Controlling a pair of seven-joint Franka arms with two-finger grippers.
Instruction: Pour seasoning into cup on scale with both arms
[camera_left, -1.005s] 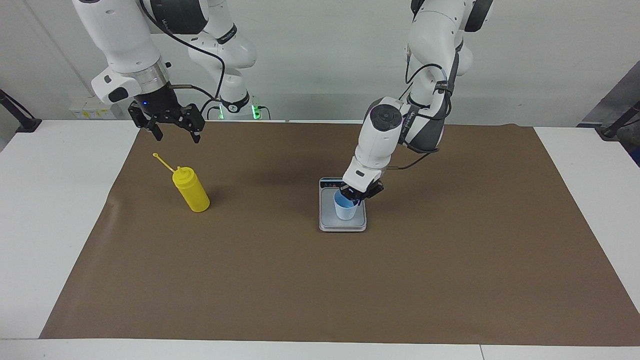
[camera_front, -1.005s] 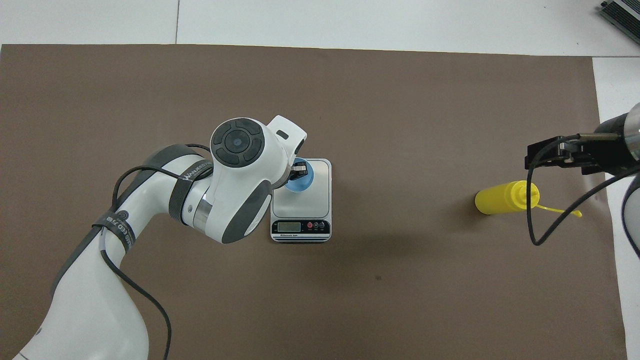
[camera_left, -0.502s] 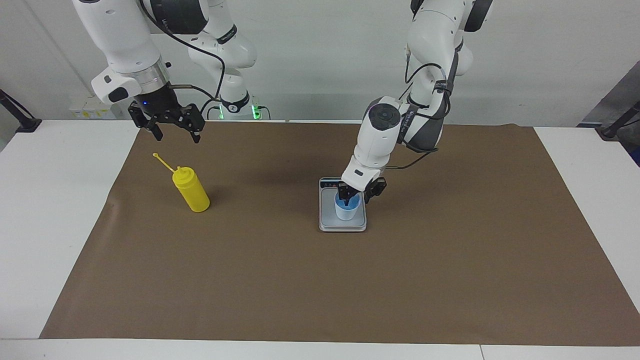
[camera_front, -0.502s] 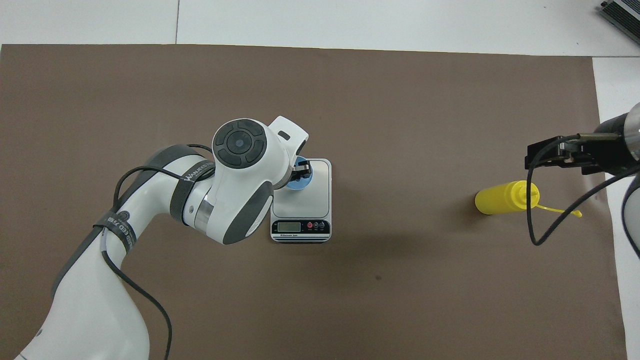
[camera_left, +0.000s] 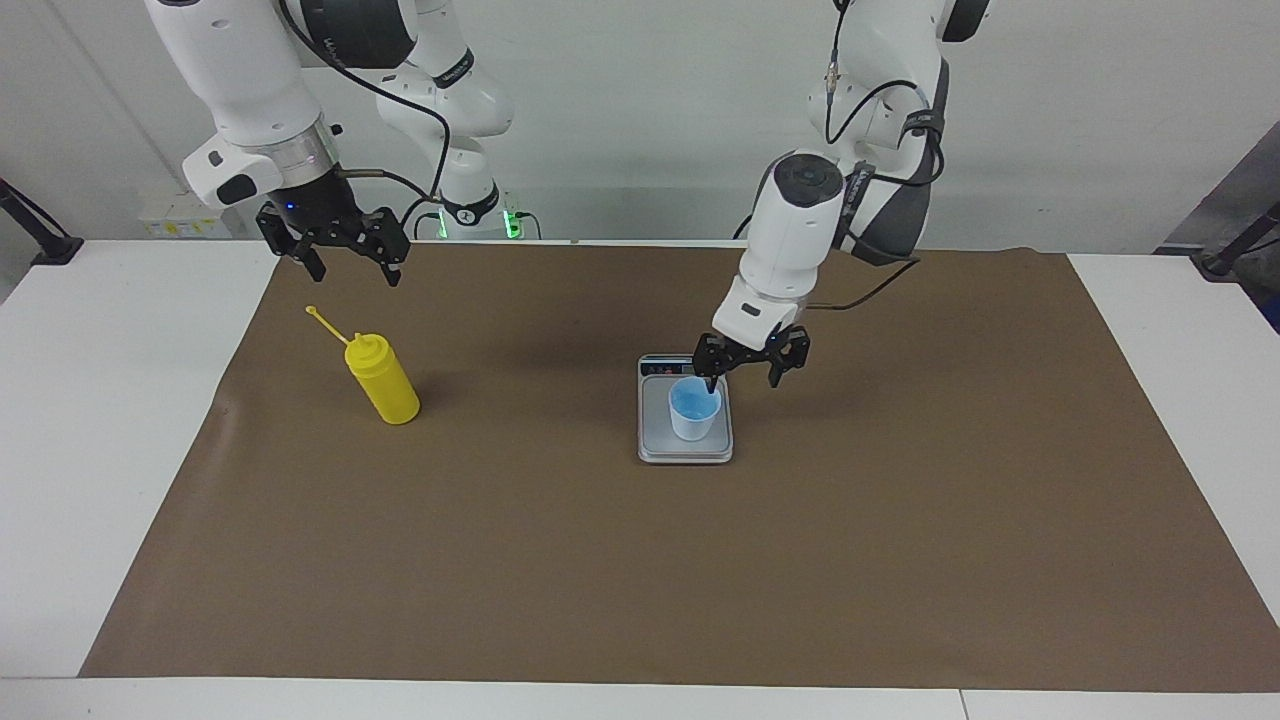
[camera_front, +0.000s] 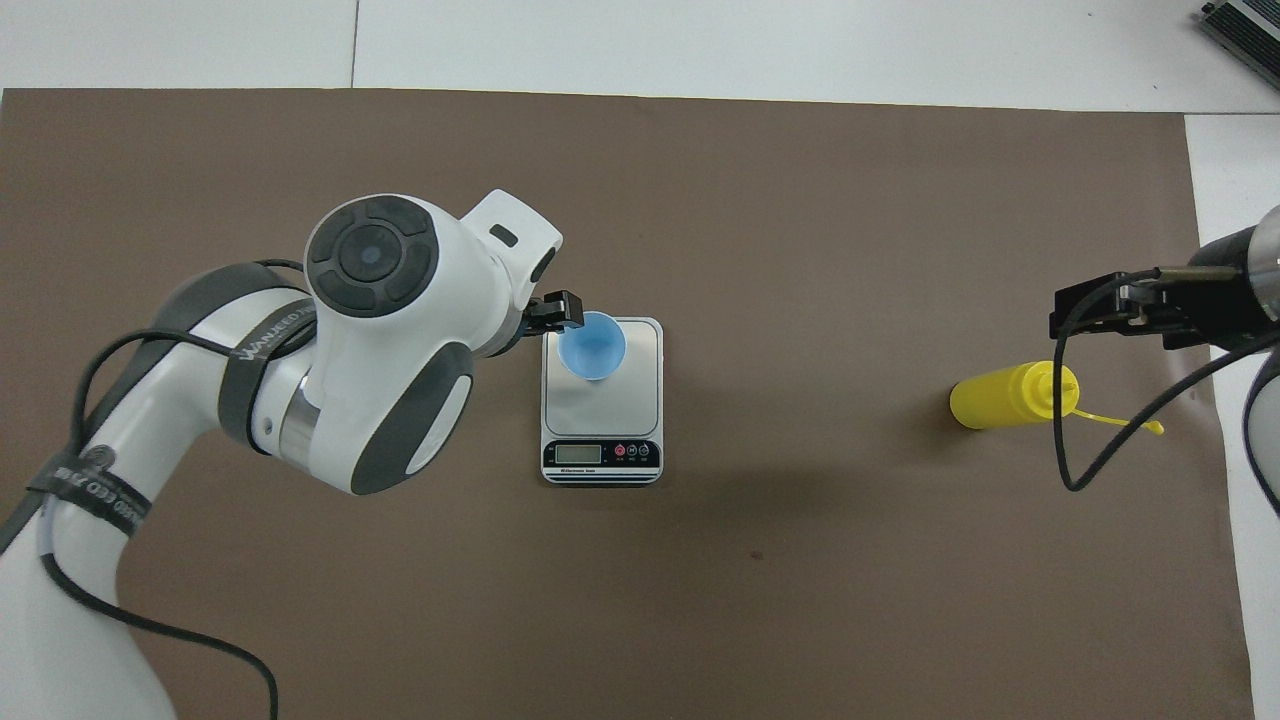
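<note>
The light blue cup (camera_left: 694, 410) (camera_front: 592, 345) stands upright on the silver-grey scale (camera_left: 655, 432) (camera_front: 603, 418) in the middle of the brown mat. Just above the cup's rim, on the side toward the left arm's end of the table, my left gripper (camera_left: 742, 380) hangs open and holds nothing. In the overhead view only one of its fingers (camera_front: 556, 312) shows past the wrist. The yellow seasoning bottle (camera_left: 383, 385) (camera_front: 1008, 396) stands upright toward the right arm's end, its cap strap hanging loose. My right gripper (camera_left: 355, 274) (camera_front: 1098, 318) waits open in the air by the bottle's nozzle.
The brown mat (camera_left: 640, 570) covers most of the white table (camera_left: 90, 450). The scale's display strip (camera_front: 602, 455) lies on its edge nearest the robots. A black cable (camera_front: 1065, 440) from the right arm loops over the bottle's top in the overhead view.
My left gripper has opened and let go of the cup, then risen and drawn back toward its own end of the table. The cup stays on the scale. The right arm has not moved.
</note>
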